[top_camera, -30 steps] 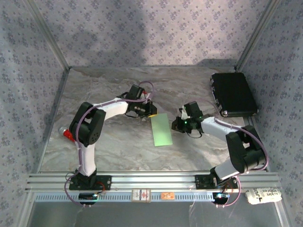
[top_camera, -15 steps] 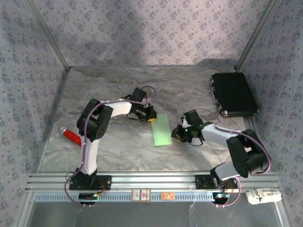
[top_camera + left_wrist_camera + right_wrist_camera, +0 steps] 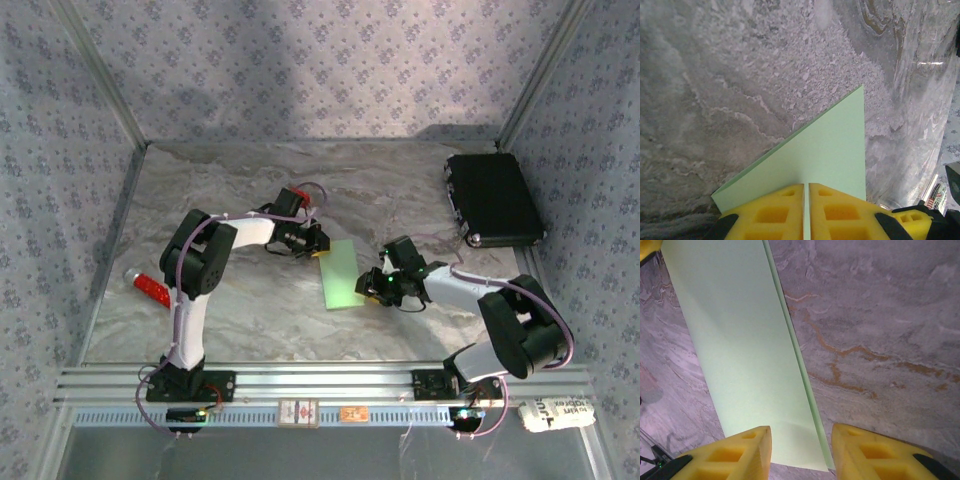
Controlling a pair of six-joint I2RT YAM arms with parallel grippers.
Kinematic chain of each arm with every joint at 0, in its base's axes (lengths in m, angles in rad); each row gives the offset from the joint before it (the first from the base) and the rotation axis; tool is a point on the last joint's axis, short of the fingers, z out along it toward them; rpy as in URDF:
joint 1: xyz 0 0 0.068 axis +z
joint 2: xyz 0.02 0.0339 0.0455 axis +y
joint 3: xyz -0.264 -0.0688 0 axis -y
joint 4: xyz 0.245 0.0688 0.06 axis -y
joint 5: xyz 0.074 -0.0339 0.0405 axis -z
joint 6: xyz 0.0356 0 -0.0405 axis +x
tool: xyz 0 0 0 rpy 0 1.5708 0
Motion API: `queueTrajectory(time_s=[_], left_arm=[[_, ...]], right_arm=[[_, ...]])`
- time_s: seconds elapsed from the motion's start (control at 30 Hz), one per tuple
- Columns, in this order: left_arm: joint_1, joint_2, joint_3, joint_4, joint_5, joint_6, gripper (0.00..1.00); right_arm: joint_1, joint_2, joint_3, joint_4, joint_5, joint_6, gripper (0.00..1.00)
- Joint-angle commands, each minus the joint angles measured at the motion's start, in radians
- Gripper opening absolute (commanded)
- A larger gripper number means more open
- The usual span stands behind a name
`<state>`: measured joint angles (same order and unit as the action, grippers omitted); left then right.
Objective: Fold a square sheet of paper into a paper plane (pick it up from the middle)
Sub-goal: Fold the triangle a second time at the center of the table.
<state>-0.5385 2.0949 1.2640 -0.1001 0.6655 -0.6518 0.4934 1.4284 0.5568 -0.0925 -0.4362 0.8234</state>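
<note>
The thin pale-green folded sheet of paper (image 3: 340, 274) is lying on the grey marbled counter (image 3: 250, 310), between both arms. The left gripper (image 3: 806, 187) is pinching its far corner, and the right gripper (image 3: 801, 437) is standing with jaws spread at its right edge.

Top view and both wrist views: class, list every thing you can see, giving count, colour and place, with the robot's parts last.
sheet of paper: one, pale green, folded, mid-table between the grippers
case: one, black, far right of the table
red object: one, red, left table edge
white packet: one, white with print, by the rail's right end
table: one, grey marbled
left gripper: one, yellow fingers, shut on the paper's far end
right gripper: one, yellow fingers, open astride the paper's edge
</note>
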Motion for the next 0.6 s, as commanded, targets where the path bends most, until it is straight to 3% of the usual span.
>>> queueTrajectory(time_s=[0.0,0.57], left_arm=[[0.005,0.025,-0.029,-0.062,-0.038,0.011,0.11],[0.009,0.031,-0.027,-0.043,-0.022,-0.011,0.1]], right_arm=[[0.004,0.001,0.005,-0.024,-0.016,0.011,0.39],[0.013,0.006,-0.012,-0.006,-0.051,0.016,0.33]])
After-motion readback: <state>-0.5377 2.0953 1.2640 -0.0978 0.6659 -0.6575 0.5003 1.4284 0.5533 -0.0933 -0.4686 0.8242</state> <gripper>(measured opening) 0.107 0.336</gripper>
